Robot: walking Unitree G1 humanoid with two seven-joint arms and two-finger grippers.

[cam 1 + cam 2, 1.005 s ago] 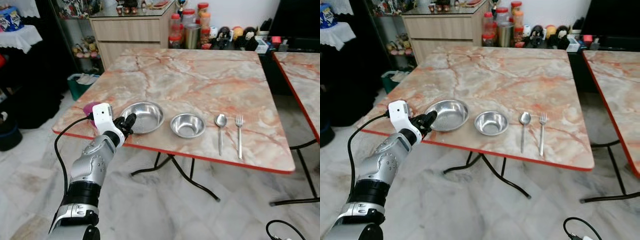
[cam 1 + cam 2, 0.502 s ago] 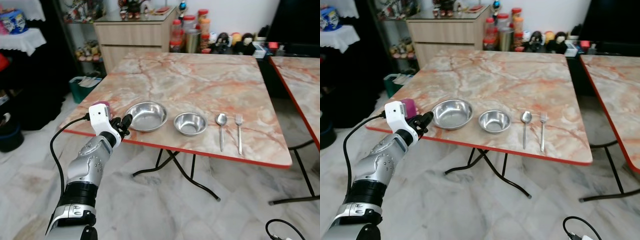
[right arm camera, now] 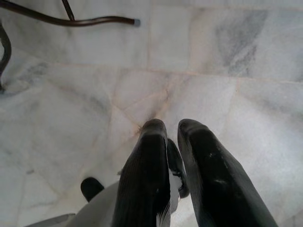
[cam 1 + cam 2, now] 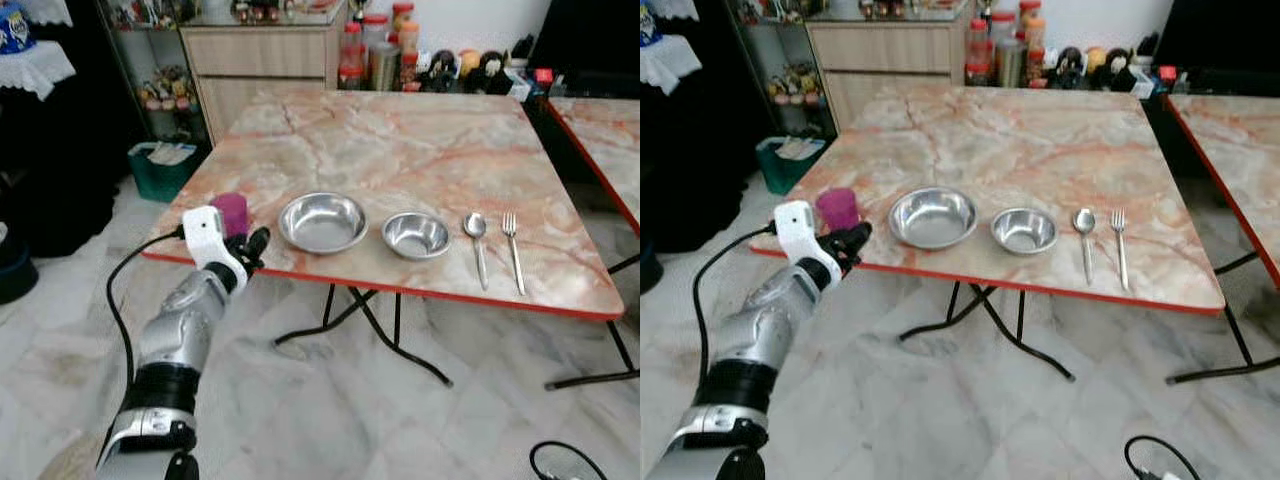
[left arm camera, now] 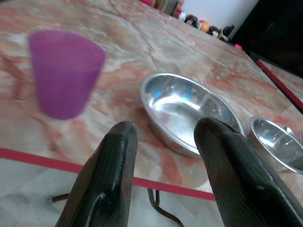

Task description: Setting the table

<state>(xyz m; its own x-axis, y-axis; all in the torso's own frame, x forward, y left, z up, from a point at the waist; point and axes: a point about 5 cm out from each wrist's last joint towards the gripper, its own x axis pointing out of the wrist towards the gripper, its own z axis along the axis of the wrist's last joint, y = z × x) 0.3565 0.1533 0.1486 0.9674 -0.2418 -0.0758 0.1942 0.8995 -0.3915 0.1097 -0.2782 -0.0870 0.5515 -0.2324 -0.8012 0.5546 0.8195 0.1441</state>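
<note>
A purple cup (image 4: 837, 208) stands upright near the front left corner of the marble table (image 4: 400, 140). To its right lie a large steel bowl (image 4: 322, 221), a smaller steel bowl (image 4: 416, 234), a spoon (image 4: 476, 243) and a fork (image 4: 513, 254) in a row along the front edge. My left gripper (image 4: 254, 245) hovers just off the table's front edge, close to the cup, open and holding nothing. Its fingers (image 5: 110, 175) frame the big bowl (image 5: 187, 111), with the cup (image 5: 64, 72) off to one side. My right gripper (image 3: 173, 137) hangs over the floor, shut and empty.
A wooden cabinet (image 4: 265, 75) and jars (image 4: 372, 55) stand behind the table. A green bin (image 4: 163, 166) sits on the floor at the left. A second marble table (image 4: 605, 130) stands at the right. The table's folding legs (image 4: 385, 335) cross the marble floor.
The whole picture has shifted as the camera moved, bringing the purple cup into fuller view. My left gripper stays near the table's front left edge, drawn slightly back from the big bowl.
</note>
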